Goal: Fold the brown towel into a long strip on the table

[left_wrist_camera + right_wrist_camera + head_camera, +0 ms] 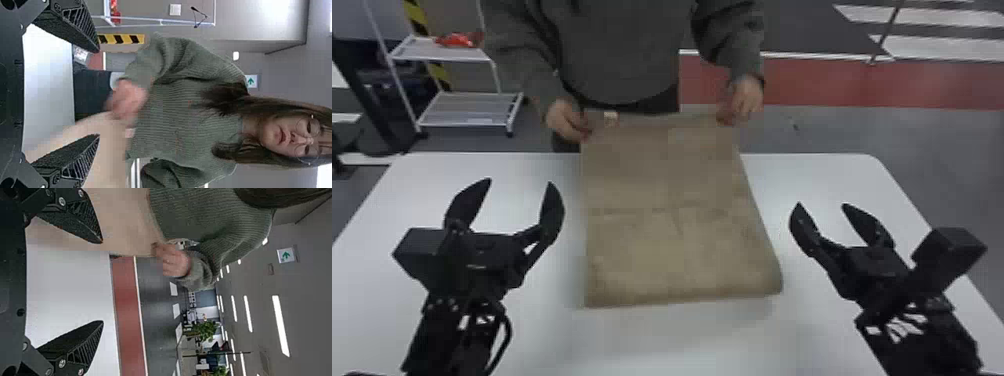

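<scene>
On the smooth white bench [832, 172], watching a brown cloth towel [677, 245], held up at its far edge by a person's hands [564, 119]. Seeing the left black hand [520, 182] and right black hand [821, 204] spread wide either side. Await release, pinch matching corners, fold slowly, squarely.

Both arms [447, 345] look black nearly all over. The left pincer [520, 181] has tapering fingers [70, 31] with grainy faces and slotted flanks; beside it sits a boxy housing [419, 252], and behind it a black cable [508, 332] bows out past small white patches [484, 319]. The right pincer [821, 204] is shaped alike, silvery screws [62, 363] at its finger roots, an angular block [949, 250] alongside, black-streaked white markings [902, 327] farther back.
</scene>
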`<state>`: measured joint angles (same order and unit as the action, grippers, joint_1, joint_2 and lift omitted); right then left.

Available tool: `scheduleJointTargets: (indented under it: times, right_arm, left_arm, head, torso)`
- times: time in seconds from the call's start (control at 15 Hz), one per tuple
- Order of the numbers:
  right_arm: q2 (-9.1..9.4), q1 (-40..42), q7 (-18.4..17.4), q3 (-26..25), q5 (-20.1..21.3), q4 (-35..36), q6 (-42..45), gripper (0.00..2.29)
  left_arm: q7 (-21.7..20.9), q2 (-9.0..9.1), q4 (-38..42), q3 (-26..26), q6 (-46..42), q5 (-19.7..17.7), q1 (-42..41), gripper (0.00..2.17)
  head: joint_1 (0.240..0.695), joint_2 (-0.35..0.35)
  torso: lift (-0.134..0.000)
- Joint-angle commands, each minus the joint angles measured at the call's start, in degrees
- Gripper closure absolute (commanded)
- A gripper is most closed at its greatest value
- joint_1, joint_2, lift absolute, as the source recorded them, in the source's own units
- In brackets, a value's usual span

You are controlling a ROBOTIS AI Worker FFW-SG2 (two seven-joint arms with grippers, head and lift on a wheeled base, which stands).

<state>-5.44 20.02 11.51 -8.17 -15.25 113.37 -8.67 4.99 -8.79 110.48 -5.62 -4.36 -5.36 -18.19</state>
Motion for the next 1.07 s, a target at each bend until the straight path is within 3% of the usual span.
scheduleJointTargets:
  times: [0.0, 1.0]
  right_arm:
    - [0.08, 0.1, 0.0, 0.0, -0.2, -0.1, -0.1, 0.17]
    - [0.00, 0.2, 0.0, -0.1, -0.2, -0.1, -0.1, 0.17]
  left_arm:
    - [-0.2, 0.00, -0.2, 0.0, -0.1, 0.0, 0.0, 0.13]
    - [-0.6, 0.00, -0.5, -0.1, -0.1, 0.1, 0.0, 0.12]
  head:
    - [0.695, -0.065]
    - [0.695, -0.071]
  torso:
    - [-0.123]
    - [-0.123]
